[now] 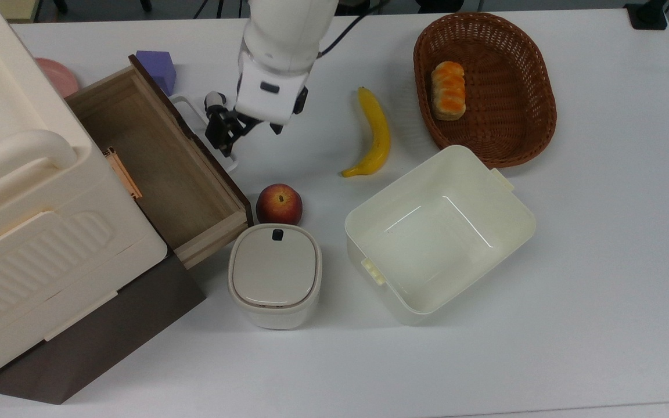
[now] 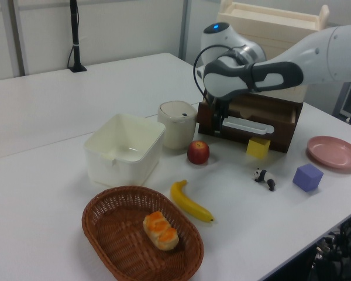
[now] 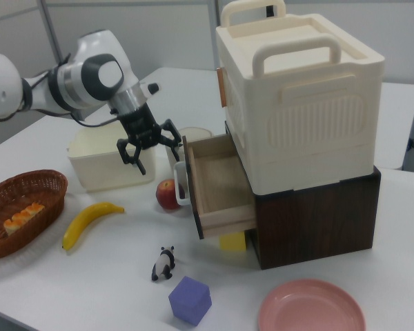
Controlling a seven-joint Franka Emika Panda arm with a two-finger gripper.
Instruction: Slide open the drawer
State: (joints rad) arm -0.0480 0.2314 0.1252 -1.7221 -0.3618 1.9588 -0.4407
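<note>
The drawer (image 1: 154, 165) stands pulled out from the dark brown cabinet, light wood inside, nothing in it. Its dark front panel (image 2: 251, 120) carries a thin white loop handle (image 1: 195, 125). In the right view the drawer (image 3: 217, 181) juts toward the right view's left. My gripper (image 1: 244, 134) hangs just beyond the handle, close to the front panel's middle, apart from it. In the right view my gripper (image 3: 148, 153) is open with its fingers spread wide and nothing between them. In the left view my gripper (image 2: 216, 124) hovers in front of the handle's left end.
Red apple (image 1: 279, 204) and a lidded cream container (image 1: 274, 276) sit near the drawer's corner. A panda toy (image 1: 214, 107), purple cube (image 1: 157, 64), banana (image 1: 372, 133), cream bin (image 1: 474, 191), basket (image 1: 538, 116) with bread, pink plate (image 3: 310, 310) and yellow cube (image 2: 258, 146) lie around.
</note>
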